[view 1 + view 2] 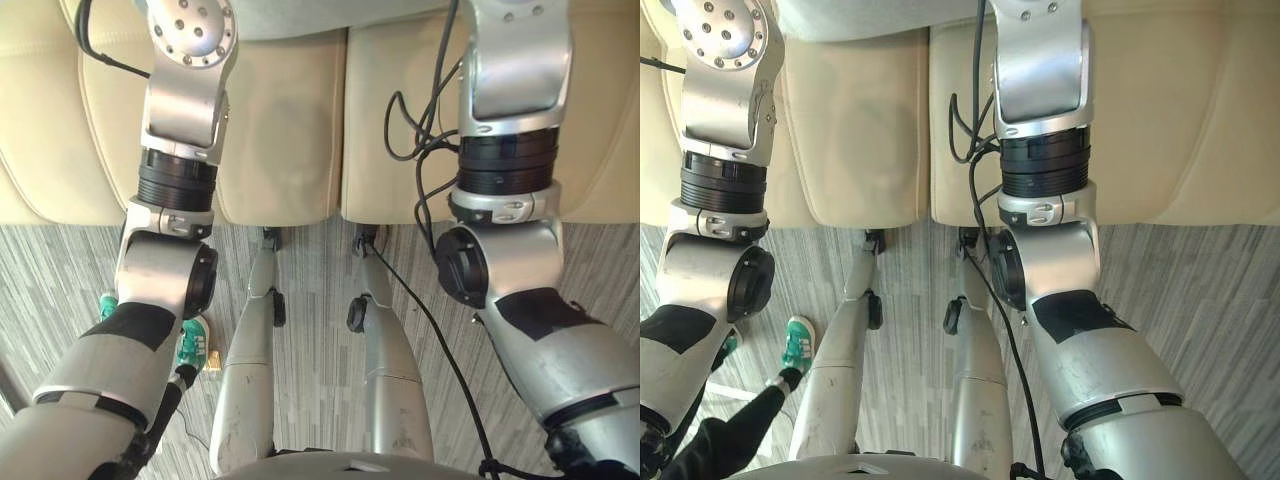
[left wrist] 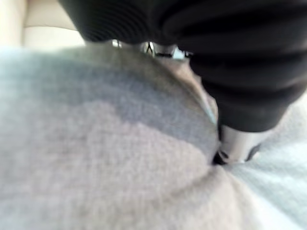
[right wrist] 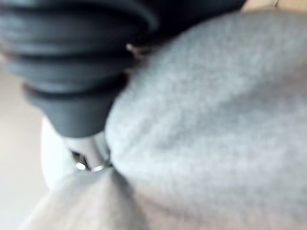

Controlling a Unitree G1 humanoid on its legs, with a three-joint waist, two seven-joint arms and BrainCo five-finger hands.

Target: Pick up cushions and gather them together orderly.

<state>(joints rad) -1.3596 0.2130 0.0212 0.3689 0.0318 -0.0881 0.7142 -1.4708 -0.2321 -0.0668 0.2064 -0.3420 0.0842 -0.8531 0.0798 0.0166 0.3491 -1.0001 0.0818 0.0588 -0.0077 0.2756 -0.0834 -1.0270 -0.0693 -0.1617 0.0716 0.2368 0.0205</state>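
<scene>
Left wrist view: the left robot hand (image 2: 240, 96) is pressed into a soft, pale grey cushion (image 2: 120, 158), and the fabric puckers around it. The right robot hand (image 3: 72, 86) presses into grey fabric likewise. I cannot tell whether either one grips. One grey cushion shows over the beige sofa (image 1: 290, 130), between the two arms.
</scene>
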